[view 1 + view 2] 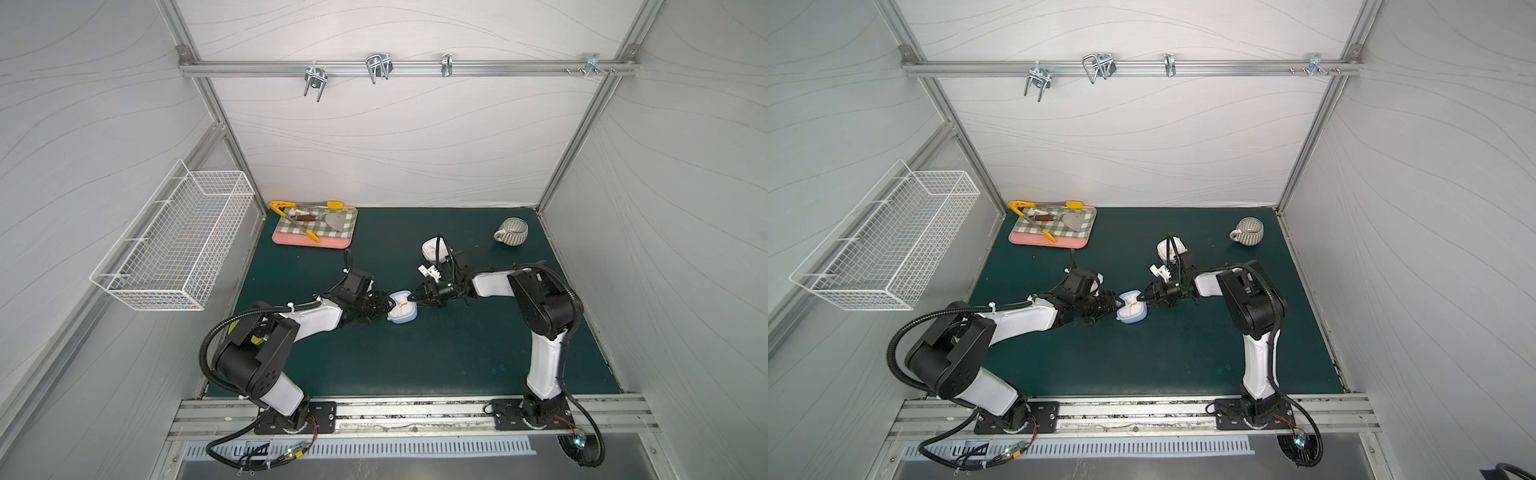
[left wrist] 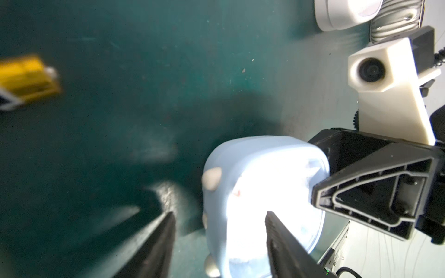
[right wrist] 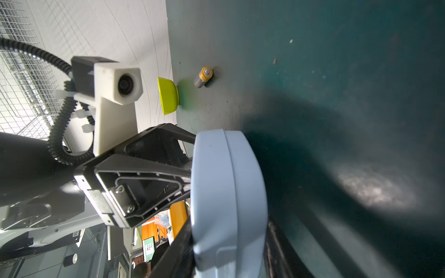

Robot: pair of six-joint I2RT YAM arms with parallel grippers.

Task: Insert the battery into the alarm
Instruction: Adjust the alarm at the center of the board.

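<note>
Jaws flank the rounded pale-blue alarm (image 1: 402,309), white face up.

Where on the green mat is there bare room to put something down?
The widest bare patch is the front of the mat, between the front rail and the blue alarm. A smaller one lies between the tray and the white clock. Around the alarm it is crowded.

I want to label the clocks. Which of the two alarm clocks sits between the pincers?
The light blue alarm clock; the left pincer and right pincer meet at it. The white alarm clock sits farther back.
</note>
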